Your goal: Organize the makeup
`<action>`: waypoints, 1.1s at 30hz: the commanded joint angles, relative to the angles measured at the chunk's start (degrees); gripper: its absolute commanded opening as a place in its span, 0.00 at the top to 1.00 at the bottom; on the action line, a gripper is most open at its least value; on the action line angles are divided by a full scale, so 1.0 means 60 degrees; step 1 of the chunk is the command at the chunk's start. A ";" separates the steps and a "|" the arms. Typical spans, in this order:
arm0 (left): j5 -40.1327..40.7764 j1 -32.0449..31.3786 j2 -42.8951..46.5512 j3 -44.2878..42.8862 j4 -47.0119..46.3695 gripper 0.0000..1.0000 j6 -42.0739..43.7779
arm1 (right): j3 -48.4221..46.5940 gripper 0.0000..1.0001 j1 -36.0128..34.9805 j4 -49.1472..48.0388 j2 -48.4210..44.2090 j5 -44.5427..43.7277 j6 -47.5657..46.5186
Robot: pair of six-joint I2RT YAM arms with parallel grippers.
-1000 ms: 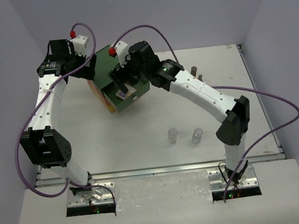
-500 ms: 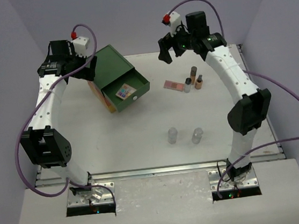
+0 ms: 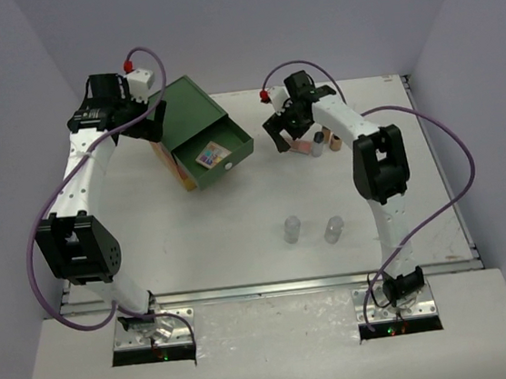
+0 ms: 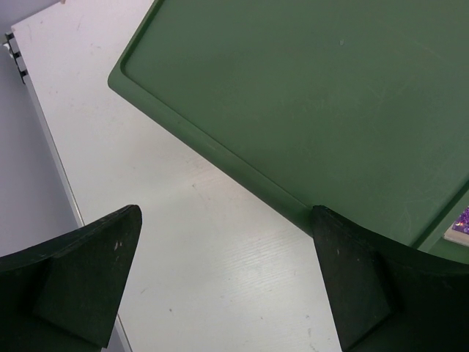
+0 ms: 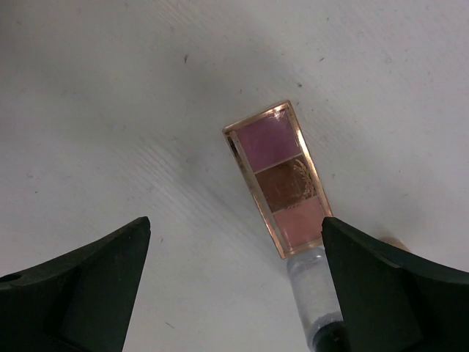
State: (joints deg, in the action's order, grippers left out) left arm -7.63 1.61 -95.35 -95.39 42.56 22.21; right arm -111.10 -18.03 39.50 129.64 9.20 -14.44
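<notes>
Pale lavender walls (image 3: 244,26) enclose a white table (image 3: 241,246) — evenly lit.
</notes>
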 commanded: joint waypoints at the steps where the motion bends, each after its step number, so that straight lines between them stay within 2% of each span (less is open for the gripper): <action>1: 0.0028 0.0104 0.0005 0.0189 -0.0202 0.01 -0.0002 | -0.0013 0.01 0.0022 -0.0314 0.0349 -0.0011 -0.0138; 9: 0.0030 0.0098 -0.0225 0.0213 -0.0223 0.01 0.0044 | -0.0196 0.01 0.0035 -0.0588 0.1308 -0.0735 -0.0096; 14: 0.0138 0.0098 -0.0270 0.0214 -0.0276 0.01 0.0121 | -0.0364 0.01 0.0051 -0.0626 0.1591 -0.0431 -0.0070; 22: 0.0306 0.0099 -0.0354 0.0121 -0.0355 0.00 0.0283 | -0.0847 0.01 0.0193 -0.0914 0.1760 -0.0714 0.0090; 31: 0.0479 0.0098 -0.0435 0.0040 -0.0419 0.00 0.0297 | -0.0256 0.01 0.0215 -0.0479 0.2051 -0.0393 0.0129; 33: 0.0495 0.0098 -0.0412 0.0048 -0.0431 0.00 0.0282 | -0.0230 0.06 0.0222 -0.0309 0.2013 -0.0271 0.0135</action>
State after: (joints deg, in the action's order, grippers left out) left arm -6.86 1.61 -96.64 -94.80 39.19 22.65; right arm -114.12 -17.01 35.12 139.74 7.29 -13.33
